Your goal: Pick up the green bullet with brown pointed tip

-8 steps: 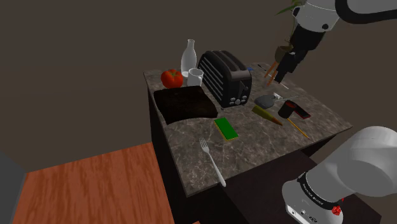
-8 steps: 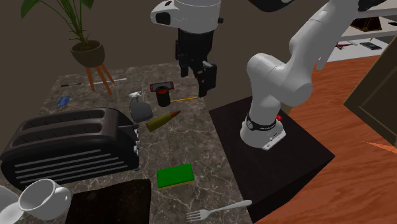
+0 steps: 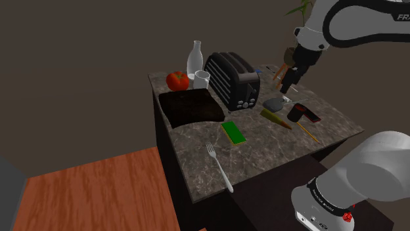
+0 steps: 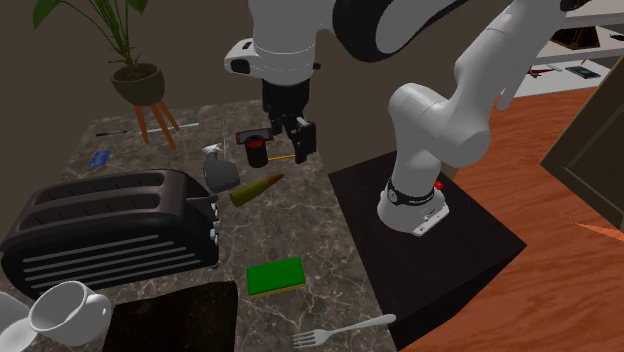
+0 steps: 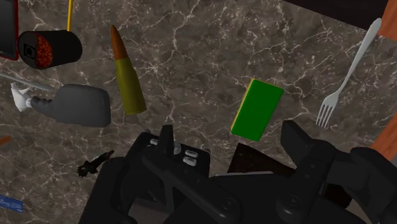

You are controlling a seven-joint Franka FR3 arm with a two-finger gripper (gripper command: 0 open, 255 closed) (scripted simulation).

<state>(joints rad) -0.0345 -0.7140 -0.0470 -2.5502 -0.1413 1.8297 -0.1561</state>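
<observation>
Olive-green body with a brown pointed tip: the bullet point(image 5: 126, 76) lies on its side on the dark marbled surface point(image 5: 203, 51), untouched. It sits just beside a grey sprayer point(image 5: 79, 107), tip aimed toward a thin yellow pencil point(image 5: 69, 16). A black cylinder point(image 5: 49, 48), standing upright, is near that tip. My end effector point(image 4: 288, 147) hangs in the air above the surface with its fingers spread and nothing between them. It is clear of the bullet; in the second exterior view it is in front of the black cylinder, with the bullet lower and toward that view's left. A flat green sponge point(image 5: 257, 108) lies apart from the bullet on the side away from the sprayer, and a pale fork point(image 5: 347, 70) lies past the sponge near the surface edge. In the shoulder view a black toaster point(image 3: 231, 80) stands mid-surface. A white cup point(image 3: 201, 79), a clear bottle point(image 3: 195, 58) and a red tomato point(image 3: 176, 80) are grouped on the shoulder view's left of the toaster, with a dark tray point(image 3: 189, 106) in front of them. A potted plant point(image 4: 125, 60) on a small stand shows behind the surface in the second exterior view
</observation>
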